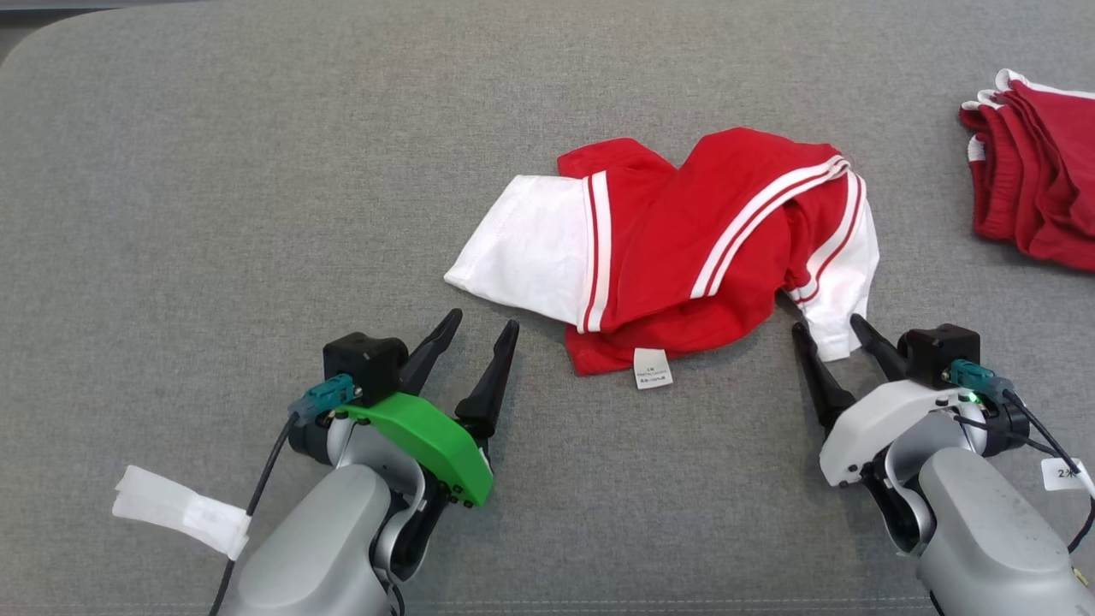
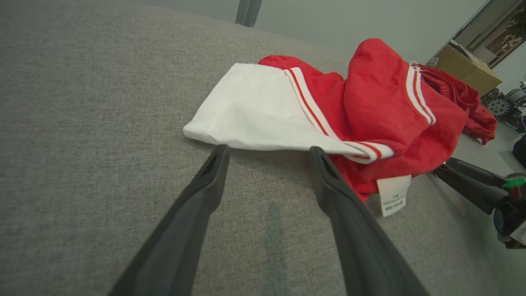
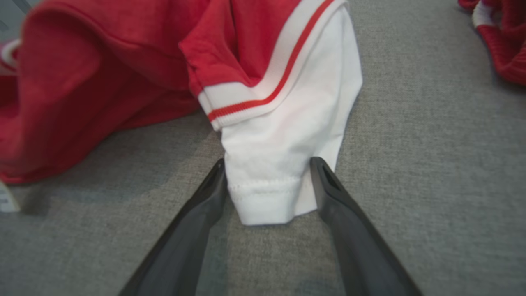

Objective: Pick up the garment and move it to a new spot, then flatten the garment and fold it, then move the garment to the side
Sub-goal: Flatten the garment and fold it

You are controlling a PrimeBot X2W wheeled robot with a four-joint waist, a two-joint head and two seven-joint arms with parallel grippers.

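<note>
**Desk:** State of the grippers?

**Operator:** I find the right gripper (image 1: 826, 323) spread to its full width and holding nothing. Its two fingers stand one on each side of the garment's right cuff (image 3: 267, 197), which is white, with its hem toward the wrist. The jaws have not closed on it. The left gripper (image 1: 482, 320) is likewise wide apart and empty. Its tips are just short of the near edge of the garment's left sleeve (image 1: 522, 248); I cannot confirm contact.

**Desk:** And the garment itself?

**Operator:** The garment (image 1: 676, 248), a red shirt with white sleeves and striped bands, lies crumpled on the grey surface (image 1: 257, 171), directly ahead of both grippers and between them. Its long axis runs sleeve to sleeve, across my line of reach, so each arm faces its own end. The body is bunched and doubled over in the middle. A label (image 1: 653, 368) hangs out at the garment's near hem. A separate red pile (image 1: 1035, 171) sits well apart, to the garment's right.

**Desk:** Which arm leads?

**Operator:** In my judgement, the right: it has cloth within its jaws and need only close. The left must advance a little toward the garment to reach the sleeve edge. I assess the task at its first step, with the pick-up not yet made. Risk noted: a grip on the cuff alone may lift one sleeve and leave the body dragging.
</note>
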